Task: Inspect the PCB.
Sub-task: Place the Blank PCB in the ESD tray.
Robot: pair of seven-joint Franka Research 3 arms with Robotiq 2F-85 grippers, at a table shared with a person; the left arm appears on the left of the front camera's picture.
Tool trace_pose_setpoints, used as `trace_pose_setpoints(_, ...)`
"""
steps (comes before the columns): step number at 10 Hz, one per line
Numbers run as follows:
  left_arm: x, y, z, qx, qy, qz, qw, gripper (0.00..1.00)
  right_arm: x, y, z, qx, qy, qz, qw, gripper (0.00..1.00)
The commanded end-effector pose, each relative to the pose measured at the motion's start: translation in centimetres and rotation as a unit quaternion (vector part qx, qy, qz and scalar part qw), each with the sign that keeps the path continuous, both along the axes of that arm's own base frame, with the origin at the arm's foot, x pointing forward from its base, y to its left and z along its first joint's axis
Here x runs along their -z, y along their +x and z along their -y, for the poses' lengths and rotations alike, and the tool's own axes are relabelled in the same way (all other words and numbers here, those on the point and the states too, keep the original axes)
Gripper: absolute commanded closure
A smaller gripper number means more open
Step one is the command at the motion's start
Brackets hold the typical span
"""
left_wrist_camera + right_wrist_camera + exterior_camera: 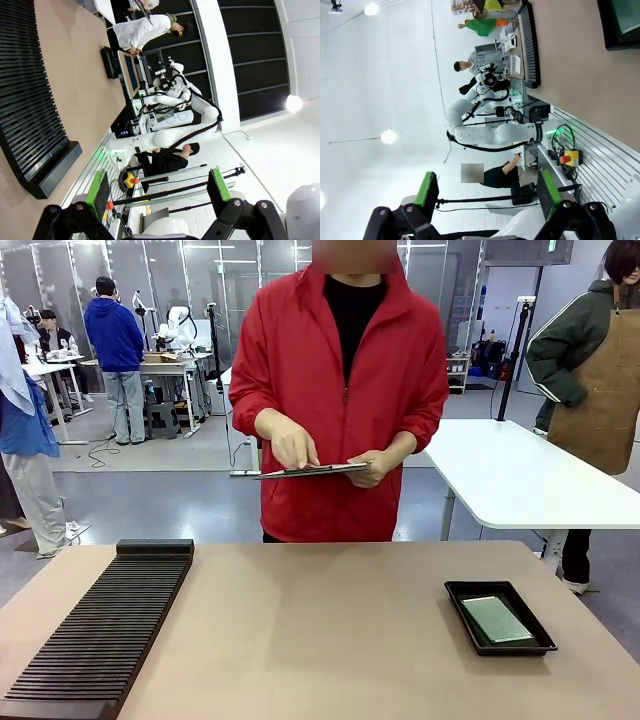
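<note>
**PCB in tray, both grippers wide open and well clear**

Nearest the front camera: black slotted rack point(100, 635) on the table's point(320, 640) near-left, running from the bottom edge toward the far side. Bare tan surface across the middle.

Right side, a bit farther out: shallow black tray point(499, 617) with the PCB point(496, 619) lying flat inside it, green face up. Nothing touching it.

Left gripper point(156, 189), wrist view: fingers spread wide, green pads point(98, 186) with only background between them, holding nothing. The rack sits at the frame's left, the tray small and far along the table edge. PCB well apart from these fingers.

Right gripper point(483, 190), wrist view: also fully spread, green pads point(426, 187) bare, nothing held. Tray corner with a green patch at top right of the frame, well away from the fingertips. Fingers are aimed out into the room, not at the table.

Far side of the table: person in a red jacket point(340, 380) standing, holding a clipboard point(300, 472) level at waist height, one hand point(294, 448) on top of it, other hand point(372, 468) gripping its edge. Behind them, a white table point(520, 475) and another person in a brown apron point(605, 390) at far right.
</note>
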State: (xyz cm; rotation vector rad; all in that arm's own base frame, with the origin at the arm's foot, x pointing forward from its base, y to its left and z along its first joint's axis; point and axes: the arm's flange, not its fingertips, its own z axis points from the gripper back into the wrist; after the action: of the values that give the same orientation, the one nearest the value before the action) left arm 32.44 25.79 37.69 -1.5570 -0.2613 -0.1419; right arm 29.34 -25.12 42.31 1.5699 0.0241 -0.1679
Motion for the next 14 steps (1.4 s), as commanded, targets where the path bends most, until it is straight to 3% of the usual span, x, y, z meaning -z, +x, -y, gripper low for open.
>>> trace_pose_setpoints(1, -0.06, -0.12, -0.06, -0.001, 0.001, 0.0, 1.0, 0.0, -0.37, 0.93, 0.83, 0.011, -0.006, 0.016, 1.0, 0.0)
trace_pose_setpoints(2, -0.06, -0.12, -0.06, -0.001, 0.001, 0.0, 1.0, 0.0, 0.0, 0.0, 0.0, 0.0, 0.0, 0.0, 1.0, 0.0)
trace_pose_setpoints(14, -0.06, -0.12, -0.06, -0.001, 0.001, 0.0, 1.0, 0.0, 0.0, 0.0, 0.0, 0.0, 0.0, 0.0, 1.0, 0.0)
